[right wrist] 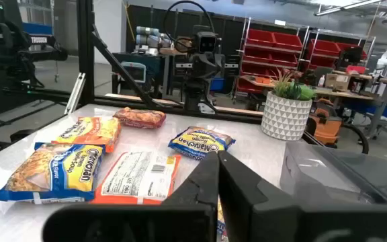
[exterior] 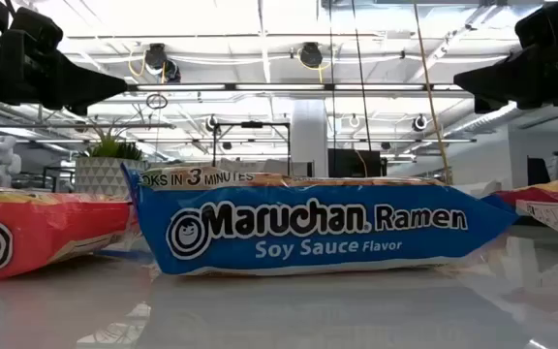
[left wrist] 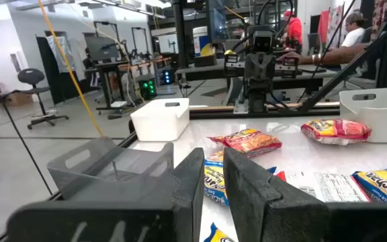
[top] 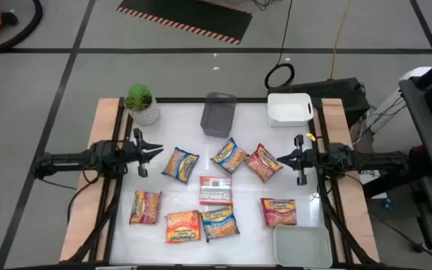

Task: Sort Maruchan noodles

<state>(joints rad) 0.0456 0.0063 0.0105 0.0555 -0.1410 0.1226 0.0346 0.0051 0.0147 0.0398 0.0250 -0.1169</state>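
Several Maruchan noodle packets lie flat on the white table between my arms. At the far side are two blue-and-yellow ones [top: 180, 163] [top: 229, 155] and a red one [top: 263, 162]. The white-and-red one [top: 216, 190] lies in the middle. Nearer are two orange ones [top: 146, 207] [top: 182, 226], a blue Soy Sauce one [top: 219, 223] [exterior: 308, 228] and a red one [top: 278, 211]. My left gripper [top: 160, 151] [left wrist: 213, 175] hovers slightly open above the table, left of the packets, pointing right. My right gripper [top: 279, 159] [right wrist: 218, 165] hovers shut beside the far red packet, pointing left.
A grey tray [top: 218, 114] and a white tray [top: 289, 109] stand at the far edge. Another pale tray [top: 303, 246] sits at the near right corner. A potted green plant [top: 141, 103] stands at the far left corner. People sit beyond the table in the left wrist view.
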